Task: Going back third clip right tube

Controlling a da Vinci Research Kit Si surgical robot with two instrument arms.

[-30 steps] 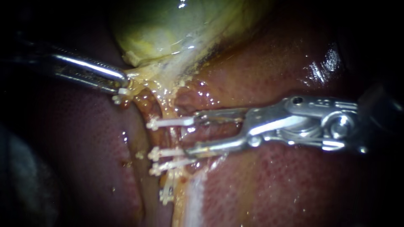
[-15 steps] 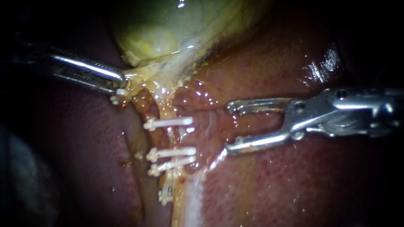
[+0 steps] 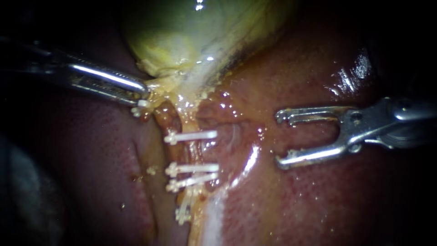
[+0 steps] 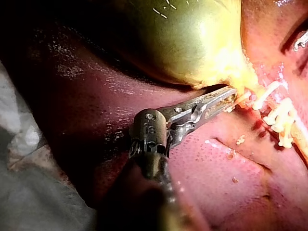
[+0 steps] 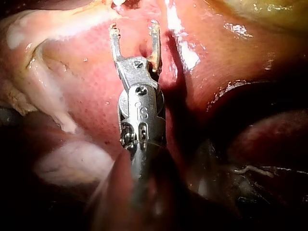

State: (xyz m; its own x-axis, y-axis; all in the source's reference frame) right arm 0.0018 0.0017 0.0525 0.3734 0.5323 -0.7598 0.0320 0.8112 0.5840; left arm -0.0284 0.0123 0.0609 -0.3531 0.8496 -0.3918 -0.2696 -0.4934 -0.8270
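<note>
Retreat from the clipped tube (image 3: 187, 152) in hand, judging by the task. Endoscope: right instrument (image 3: 278, 139) with jaws spread and empty, well right of the farthest clip (image 3: 191, 136); left instrument (image 3: 142, 93) pinching the gallbladder (image 3: 182, 36) neck. Next: straight pull-back, clear of liver (image 3: 318, 205). Left wrist: jaws clamped on neck tissue, clips (image 4: 276, 113) just ahead. Right wrist: shaft straight, jaws apart over liver.

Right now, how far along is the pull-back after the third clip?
Done: three clips cross the tube, and the right instrument is clear of them, jaws open and empty. In hand: it hangs over the liver while the left instrument grips tissue under the gallbladder. Left: drawing the right instrument fully away.
</note>
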